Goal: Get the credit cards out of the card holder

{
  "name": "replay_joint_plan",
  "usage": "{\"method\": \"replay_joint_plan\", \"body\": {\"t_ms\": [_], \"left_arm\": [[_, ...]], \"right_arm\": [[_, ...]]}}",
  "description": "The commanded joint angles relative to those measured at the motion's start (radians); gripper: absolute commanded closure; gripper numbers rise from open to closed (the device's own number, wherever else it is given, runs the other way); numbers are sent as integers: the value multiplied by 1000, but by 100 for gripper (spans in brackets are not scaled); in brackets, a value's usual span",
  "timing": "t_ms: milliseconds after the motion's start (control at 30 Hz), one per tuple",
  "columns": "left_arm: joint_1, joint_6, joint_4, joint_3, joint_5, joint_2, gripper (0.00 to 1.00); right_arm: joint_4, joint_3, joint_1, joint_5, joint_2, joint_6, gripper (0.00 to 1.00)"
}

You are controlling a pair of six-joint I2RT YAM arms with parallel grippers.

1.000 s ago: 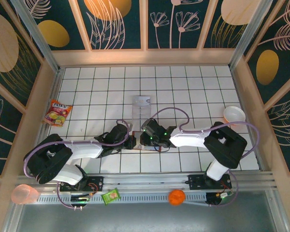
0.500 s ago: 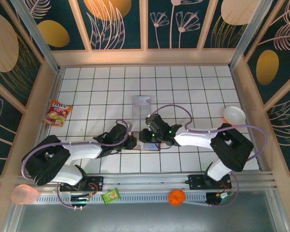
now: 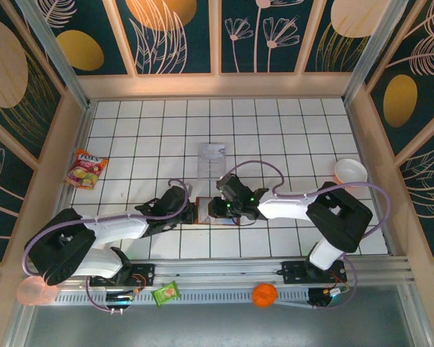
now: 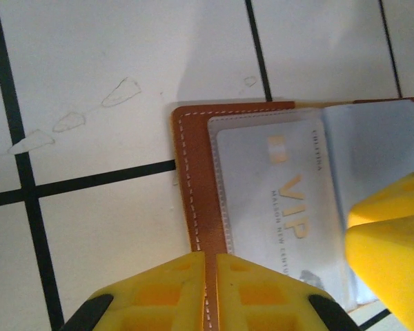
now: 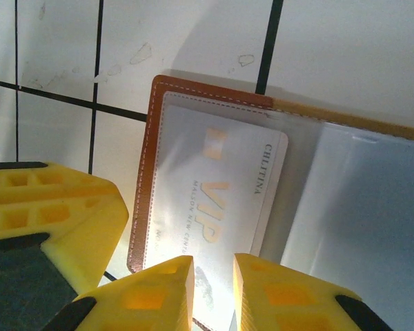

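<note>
One credit card (image 5: 214,183) in sight, gold VIP print, seated in the clear pocket (image 5: 164,138) on the stitched panel of the card holder (image 4: 192,172). The card holder lies open and flat on the tiled table (image 4: 90,62), between the two grippers and directly under both sets of tips.

Left gripper (image 4: 210,256): jaws all but together, hairline slit. Tips sit on the leather border nearest them, and the border runs straight into the slit. Reads as pinning the card holder down rather than pinching it, but I can't confirm from this angle.

Right gripper (image 5: 214,261): jaws drawn close, narrow gap left. The card runs on into that gap, past the ends of the tips. Whether they touch the card, the pocket film or nothing, I can't tell. One left finger (image 5: 48,214) sits just off to the side of the right jaws, beside the leather edge.

Second panel (image 5: 359,227), pale lining, extends past the other side of the right jaws. Can't tell if it holds a card.

Progress: early. Card holder opened and braced, that's all. No card out, none visibly started out of its pocket. Left to do: catch an edge, slide this card clear, set it on the table, then check the other panel.
</note>
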Motion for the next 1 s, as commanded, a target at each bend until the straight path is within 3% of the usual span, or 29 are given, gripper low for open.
{"method": "replay_joint_plan", "body": {"t_ms": [0, 367, 700, 967], "left_arm": [[6, 11, -13, -12, -15, 19, 89], [5, 17, -7, -16, -3, 36, 91], [9, 19, 3, -18, 3, 58, 94], [17, 25, -25, -6, 0, 13, 94]], "right_arm": [[-5, 3, 8, 15, 22, 6, 78], [-26, 7, 9, 26, 50, 18, 78], [-172, 30, 59, 230, -23, 74, 77], [-160, 26, 74, 266, -70, 54, 73]]}}
